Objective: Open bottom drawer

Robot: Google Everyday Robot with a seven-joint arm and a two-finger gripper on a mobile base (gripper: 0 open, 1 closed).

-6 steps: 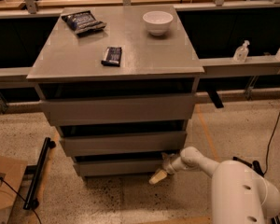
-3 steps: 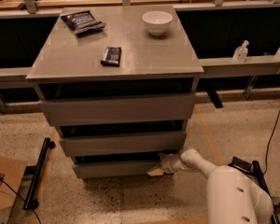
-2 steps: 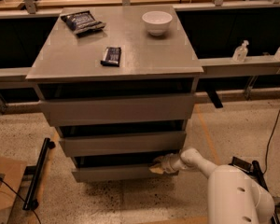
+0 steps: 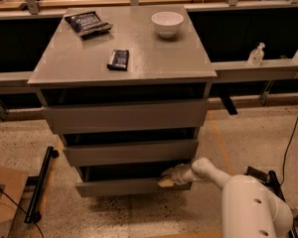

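Low and nearest, gripper [image 4: 168, 179] at the top edge of the bottom drawer [image 4: 120, 187], right of centre; grip width impossible to tell. Lies just behind and below, long axis left-right. Probably calls for a straight pull toward the camera.

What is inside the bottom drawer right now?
Only a dark gap shows behind the bottom drawer front; the middle drawer covers the interior. The pincer is at its upper right edge.

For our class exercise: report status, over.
Tool at top edge of bottom drawer. Drawer appears slightly out. Nothing blocking its front.
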